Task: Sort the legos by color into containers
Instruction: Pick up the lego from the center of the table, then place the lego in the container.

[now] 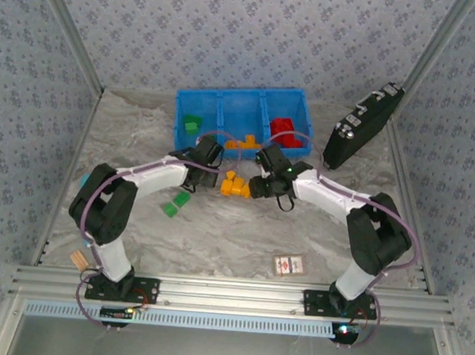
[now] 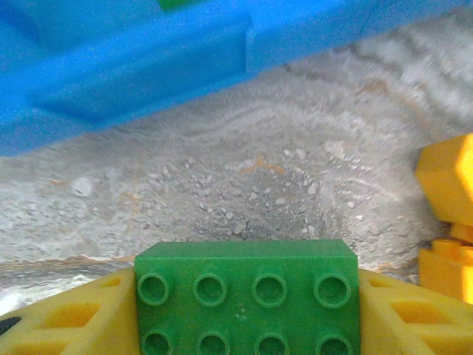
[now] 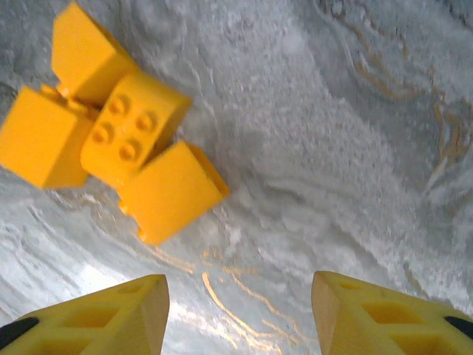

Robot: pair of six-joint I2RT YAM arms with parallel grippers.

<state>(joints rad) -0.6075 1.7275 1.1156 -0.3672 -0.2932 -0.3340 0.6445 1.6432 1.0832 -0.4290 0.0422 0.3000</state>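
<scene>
My left gripper (image 2: 246, 310) is shut on a green lego (image 2: 246, 296), studs up, just above the table in front of the blue containers tray (image 2: 140, 66). From above, this gripper (image 1: 209, 151) sits at the tray's front wall (image 1: 192, 147). My right gripper (image 3: 240, 314) is open over bare table, its fingers (image 3: 111, 318) short of a cluster of orange legos (image 3: 118, 133). The top view shows the right gripper (image 1: 253, 187) beside that cluster (image 1: 233, 185). The tray holds green (image 1: 192, 125), orange (image 1: 240, 142) and red legos (image 1: 284, 130). Two green legos (image 1: 176, 204) lie on the table.
A black device (image 1: 363, 126) leans at the back right. A red-and-white card (image 1: 288, 264) lies near the front edge. A light blue stick (image 1: 83, 180) and a small wooden piece (image 1: 77, 259) lie at the left. Patterned walls enclose the table.
</scene>
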